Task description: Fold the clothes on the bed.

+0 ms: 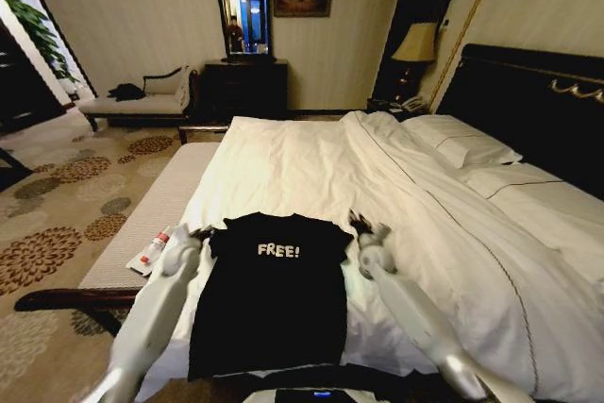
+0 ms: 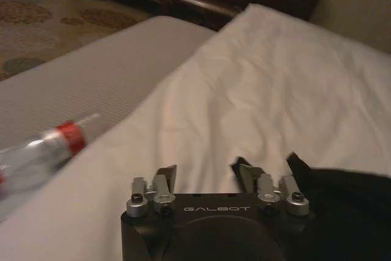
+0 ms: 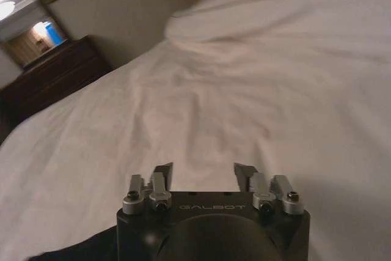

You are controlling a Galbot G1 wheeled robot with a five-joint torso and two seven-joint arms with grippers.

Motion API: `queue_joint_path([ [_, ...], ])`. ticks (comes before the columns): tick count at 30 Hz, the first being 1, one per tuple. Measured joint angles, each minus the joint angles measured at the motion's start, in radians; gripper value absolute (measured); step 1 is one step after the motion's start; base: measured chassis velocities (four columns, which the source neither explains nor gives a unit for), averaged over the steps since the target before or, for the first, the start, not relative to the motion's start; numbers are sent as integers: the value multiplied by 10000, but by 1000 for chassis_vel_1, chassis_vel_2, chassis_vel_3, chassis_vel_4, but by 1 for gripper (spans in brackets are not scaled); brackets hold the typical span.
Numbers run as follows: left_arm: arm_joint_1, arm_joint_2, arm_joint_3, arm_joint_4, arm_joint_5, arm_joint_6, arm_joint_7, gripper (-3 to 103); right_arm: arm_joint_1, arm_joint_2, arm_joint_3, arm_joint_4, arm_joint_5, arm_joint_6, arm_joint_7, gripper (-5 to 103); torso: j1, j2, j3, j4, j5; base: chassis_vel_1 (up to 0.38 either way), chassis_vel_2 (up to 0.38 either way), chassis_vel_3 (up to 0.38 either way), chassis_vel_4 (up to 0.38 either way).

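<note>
Black T-shirt (image 1: 272, 294) with white "FREE!" lettering lies flat and face-up on the near edge of the bed (image 1: 311, 172), hem toward the robot, sleeves spread. Left gripper (image 1: 200, 232) hovers just beside the left sleeve, jaws parted and empty; in the left wrist view its fingertips (image 2: 166, 175) stand over bare sheet with black cloth at one side. Right gripper (image 1: 366, 228) hovers just beside the right sleeve, likewise released and empty. A clear bottle (image 1: 156, 249) with a red band rests on the pale bench (image 1: 151, 219) beside the bed. Probable fault: closing here may pinch the white sheet along with, or instead of, the sleeve, dragging bedding into the fold.
</note>
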Motion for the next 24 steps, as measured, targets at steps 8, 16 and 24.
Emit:
queue_joint_path([
  [8,3046,-411,-1435,-2973,276,-606,318,91,-1687,1208,1013,1581,1443,-685,443,87,-1,2,1,4,0,0,0,0,0],
  [16,4219,-1166,-1908,-4695,482,-600,200,100,-2632,2141,1458,2418,2060,-920,753,100,1,1,2,1,0,0,0,0,0],
  [24,4695,-1573,-2089,-5341,659,-588,109,100,-2972,2564,1720,2616,2515,-902,300,100,1,1,3,1,-1,0,0,0,0],
])
